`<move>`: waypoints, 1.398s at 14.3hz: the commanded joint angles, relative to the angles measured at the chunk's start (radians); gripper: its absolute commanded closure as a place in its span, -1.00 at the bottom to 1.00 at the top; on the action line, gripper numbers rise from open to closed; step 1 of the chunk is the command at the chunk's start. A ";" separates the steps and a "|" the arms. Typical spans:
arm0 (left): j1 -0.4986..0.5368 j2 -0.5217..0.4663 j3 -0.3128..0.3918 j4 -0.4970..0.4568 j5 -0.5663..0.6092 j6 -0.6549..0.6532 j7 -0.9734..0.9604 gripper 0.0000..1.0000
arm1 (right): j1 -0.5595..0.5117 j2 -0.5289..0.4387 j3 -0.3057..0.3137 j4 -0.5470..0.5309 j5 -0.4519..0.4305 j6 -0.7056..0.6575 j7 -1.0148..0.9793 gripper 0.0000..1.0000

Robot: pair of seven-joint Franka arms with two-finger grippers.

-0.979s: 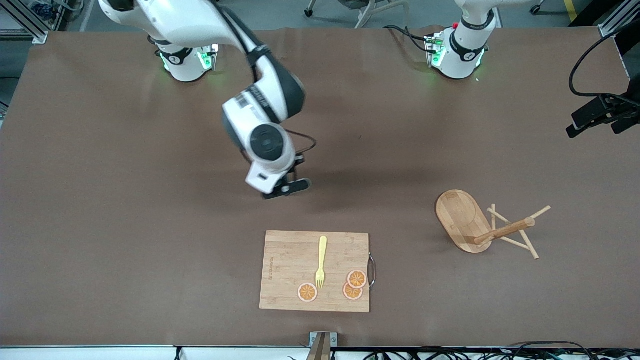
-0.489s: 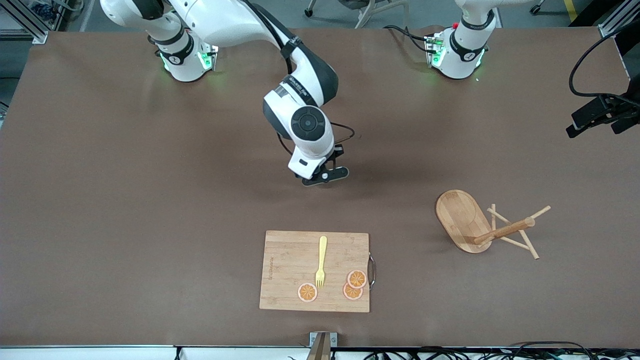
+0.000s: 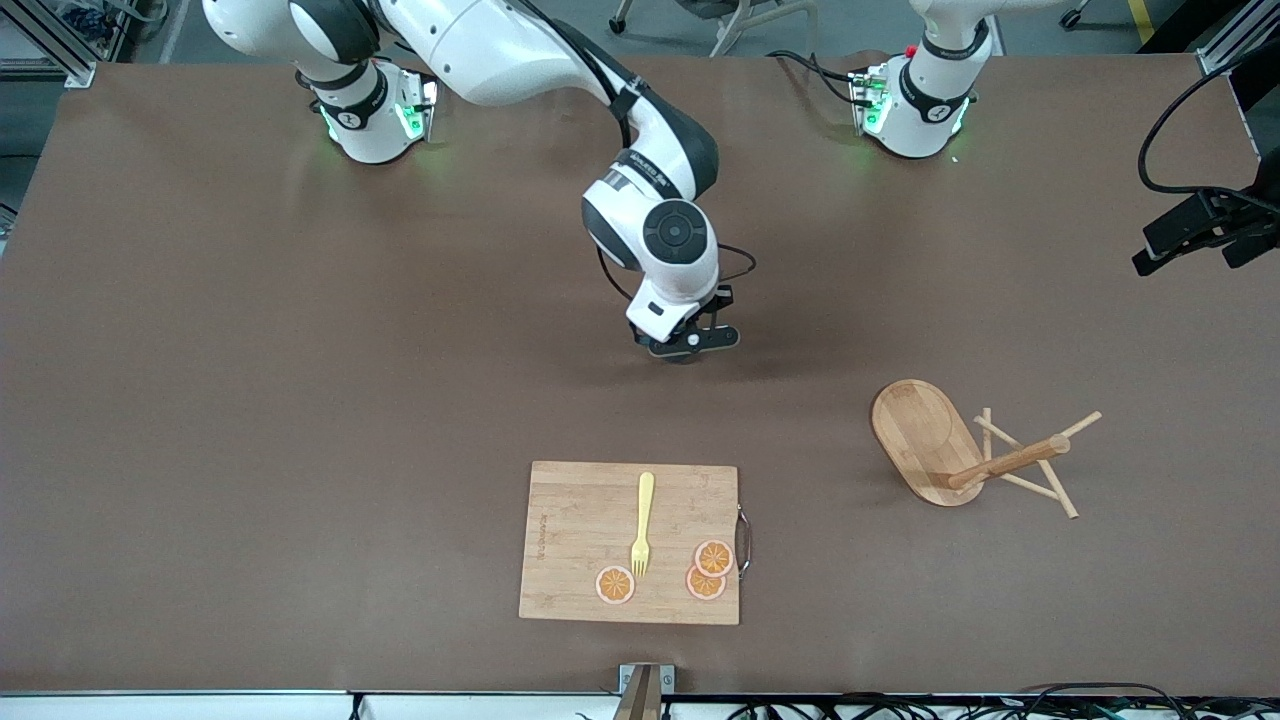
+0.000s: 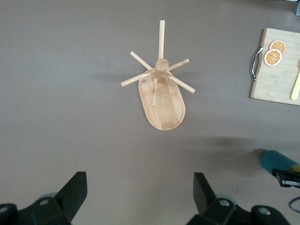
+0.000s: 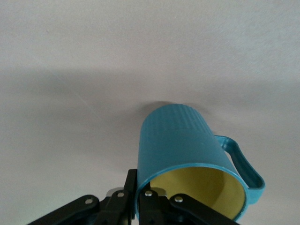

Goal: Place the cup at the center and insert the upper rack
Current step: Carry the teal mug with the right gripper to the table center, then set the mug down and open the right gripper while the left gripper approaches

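My right gripper (image 3: 690, 345) hangs low over the middle of the table, shut on the cup (image 5: 180, 145). It pinches the teal ribbed cup's rim with one finger inside the yellow interior and one outside. The arm hides the cup in the front view, but the cup (image 4: 276, 161) shows in the left wrist view. The upper rack (image 3: 960, 450), a wooden mug tree, stands upright toward the left arm's end of the table, its post pointing up. My left gripper (image 4: 139, 197) waits open high above the upper rack (image 4: 161, 93), holding nothing.
A bamboo cutting board (image 3: 575, 530) lies nearer the front camera than the right gripper. On it are a yellow fork (image 3: 642, 520) and three orange slices (image 3: 714, 557). My black left gripper (image 3: 1200, 225) juts in at the left arm's end.
My right arm has carried the cup sideways toward the left arm's end, from over the right arm's half to over the table's middle. The upper rack and board have not moved.
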 commanded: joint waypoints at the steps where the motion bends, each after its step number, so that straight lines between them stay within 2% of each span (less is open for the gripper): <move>1: -0.001 -0.005 -0.002 0.005 0.015 -0.001 -0.005 -1.00 | 0.006 0.033 -0.013 0.063 0.018 -0.015 0.081 0.98; 7: -0.001 -0.003 -0.002 0.005 0.015 -0.001 -0.004 -1.00 | 0.024 0.070 -0.013 0.064 0.017 0.019 0.095 0.98; 13: -0.015 0.006 -0.003 0.005 0.015 0.007 -0.004 -1.00 | 0.026 0.071 -0.013 0.063 0.015 0.010 0.001 0.92; 14: -0.025 0.009 -0.003 0.005 0.016 0.010 -0.002 -1.00 | 0.026 0.073 -0.013 0.061 0.015 0.011 0.001 0.80; 15: -0.033 0.013 -0.003 0.005 0.016 0.010 -0.002 -1.00 | 0.026 0.073 -0.013 0.061 0.015 0.013 0.003 0.55; 16: -0.047 0.016 -0.003 0.005 0.018 0.010 -0.002 -1.00 | 0.026 0.071 -0.013 0.061 0.015 0.017 0.006 -0.02; 17: -0.050 0.018 -0.005 0.005 0.018 0.012 -0.002 -1.00 | 0.026 0.071 -0.013 0.061 0.014 0.022 0.007 -0.49; 18: -0.053 0.018 -0.005 0.005 0.022 0.015 -0.004 -1.00 | 0.024 0.070 -0.013 0.063 0.014 0.028 0.006 -0.70; 19: -0.053 0.020 -0.008 0.005 0.028 0.031 -0.004 -1.00 | 0.021 0.065 -0.013 0.064 0.015 0.030 0.007 -1.00; 20: -0.054 0.021 -0.015 0.005 0.028 0.039 -0.007 -1.00 | 0.016 0.062 -0.013 0.064 0.017 0.027 0.007 -1.00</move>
